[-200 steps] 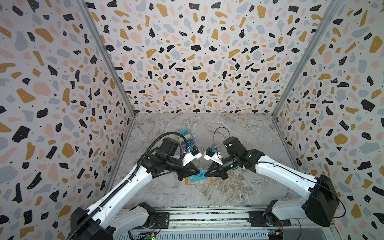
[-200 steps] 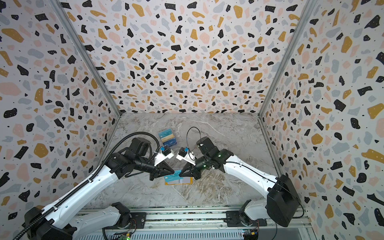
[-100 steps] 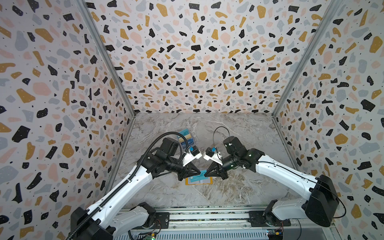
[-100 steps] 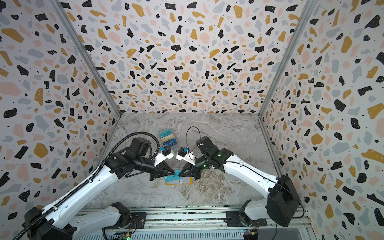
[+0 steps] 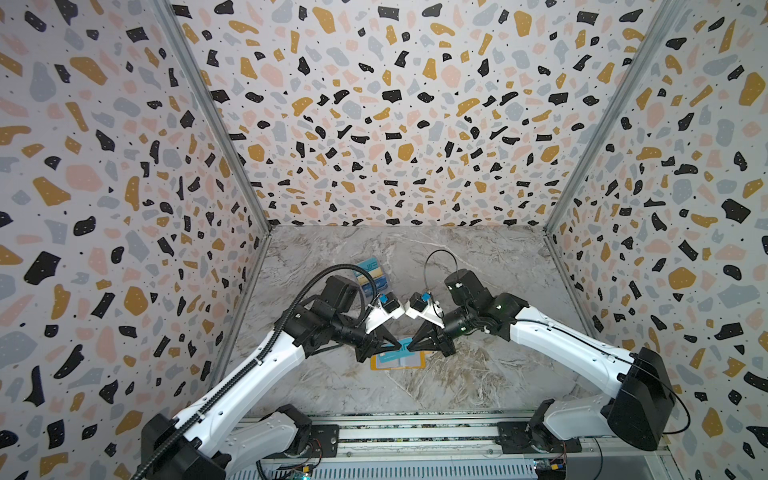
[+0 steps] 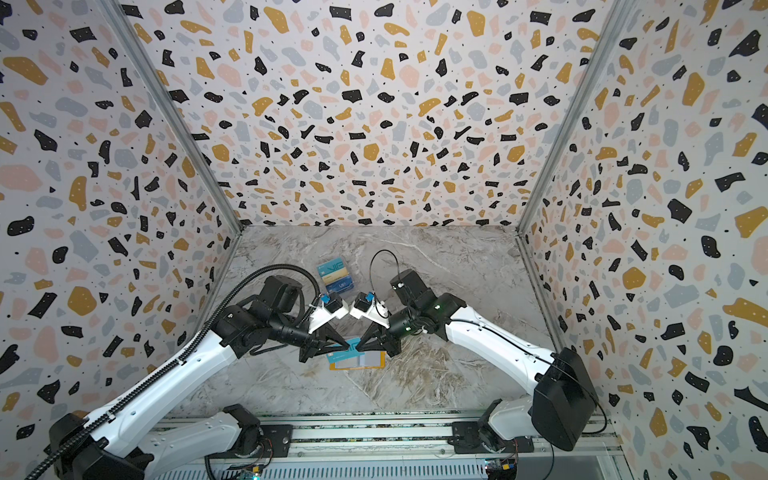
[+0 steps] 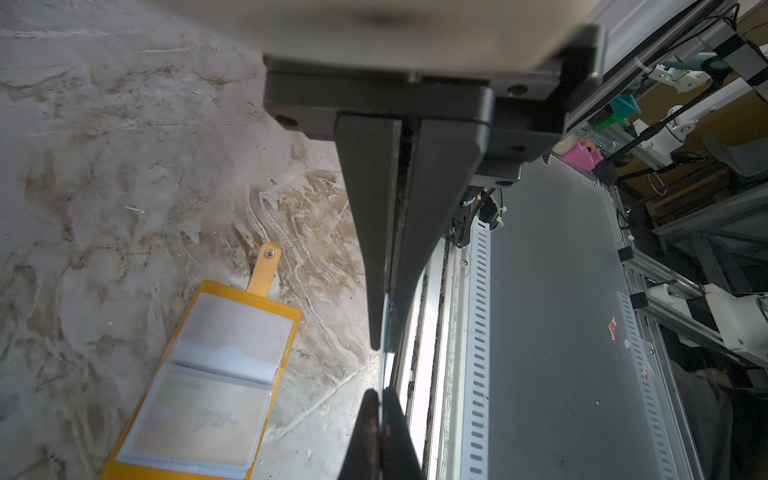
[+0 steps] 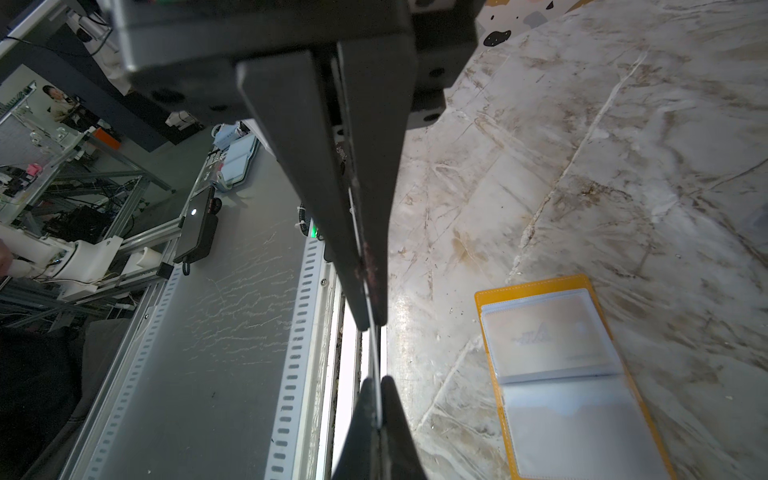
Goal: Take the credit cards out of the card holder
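Both left fingers point(image 7: 370, 232) and right fingers point(image 8: 307, 187) pinch teal card point(image 5: 400, 345) | card holder point(image 8: 536, 283) open, apparently just beneath

Mustard-yellow folding leather-like card holder point(image 5: 398, 360) with pale blue-grey clear sleeves point(image 7: 232, 328); thin teal plastic card point(image 5: 400, 346); grey-white marbled desk point(image 5: 478, 266), brown-veined; terrazzo-patterned walls point(image 5: 374, 124) flecked black, ochre, pink and grey.

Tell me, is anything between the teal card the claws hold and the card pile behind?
Nothing visible on the table. In a top view only the left wrist camera hangs over the path from the teal card to the card pile.
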You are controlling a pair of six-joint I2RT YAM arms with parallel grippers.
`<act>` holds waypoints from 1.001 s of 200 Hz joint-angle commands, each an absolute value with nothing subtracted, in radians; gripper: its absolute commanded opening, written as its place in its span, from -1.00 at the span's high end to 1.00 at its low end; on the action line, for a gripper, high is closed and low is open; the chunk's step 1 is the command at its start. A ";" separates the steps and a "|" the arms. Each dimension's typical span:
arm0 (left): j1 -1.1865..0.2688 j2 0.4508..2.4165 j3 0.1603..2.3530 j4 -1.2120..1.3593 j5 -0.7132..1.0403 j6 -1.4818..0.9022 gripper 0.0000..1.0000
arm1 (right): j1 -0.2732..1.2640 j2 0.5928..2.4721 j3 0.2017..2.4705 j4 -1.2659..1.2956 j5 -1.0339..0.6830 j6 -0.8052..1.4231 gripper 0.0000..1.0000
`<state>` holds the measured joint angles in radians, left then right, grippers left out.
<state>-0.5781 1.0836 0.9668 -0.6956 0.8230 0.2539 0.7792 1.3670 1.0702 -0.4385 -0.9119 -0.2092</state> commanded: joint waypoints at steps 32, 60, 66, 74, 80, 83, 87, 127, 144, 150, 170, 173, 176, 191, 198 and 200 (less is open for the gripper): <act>-0.580 1.120 1.009 -0.677 0.709 0.250 1.00 | 0.770 1.320 1.049 -0.417 -0.777 -0.155 -0.04; -0.517 1.156 1.041 -0.617 0.622 0.260 1.00 | 0.751 1.272 0.979 -0.356 -0.659 -0.079 -0.45; -0.498 1.161 1.043 -0.591 0.610 0.264 1.00 | 0.743 1.264 0.966 -0.346 -0.633 -0.068 -0.48; -0.473 1.165 1.039 -0.551 0.600 0.277 1.00 | 0.731 1.254 0.950 -0.335 -0.601 -0.053 -0.53; -0.459 1.168 1.036 -0.523 0.581 0.285 1.00 | 0.724 1.249 0.939 -0.328 -0.571 -0.039 -0.55; -0.455 1.171 1.038 -0.510 0.567 0.289 1.00 | 0.718 1.245 0.934 -0.325 -0.556 -0.032 -0.56; -0.447 1.174 1.039 -0.492 0.546 0.293 1.00 | 0.714 1.241 0.928 -0.320 -0.539 -0.025 -0.57; -0.375 1.273 1.093 -0.429 0.414 0.399 1.00 | 0.698 1.220 0.881 -0.302 -0.375 0.023 -0.60; -0.351 1.316 1.128 -0.423 0.386 0.455 1.00 | 0.698 1.212 0.862 -0.290 -0.351 0.039 -0.61; -0.343 1.327 1.137 -0.412 0.377 0.469 1.00 | 0.698 1.205 0.853 -0.282 -0.347 0.046 -0.61; -0.321 1.365 1.158 -0.356 0.352 0.516 1.00 | 0.698 1.180 0.819 -0.253 -0.331 0.071 -0.62; -0.319 1.371 1.162 -0.351 0.349 0.528 1.00 | 0.698 1.176 0.813 -0.248 -0.329 0.075 -0.62; -0.316 1.379 1.166 -0.348 0.349 0.538 1.00 | 0.698 1.172 0.810 -0.245 -0.326 0.078 -0.62; -0.295 1.425 1.187 -0.336 0.367 0.577 1.00 | 0.698 1.152 0.793 -0.236 -0.309 0.089 -0.63; -0.277 1.450 1.200 -0.337 0.388 0.592 1.00 | 0.699 1.142 0.788 -0.237 -0.301 0.091 -0.63; -0.271 1.457 1.202 -0.337 0.396 0.595 1.00 | 0.698 1.139 0.786 -0.236 -0.301 0.092 -0.63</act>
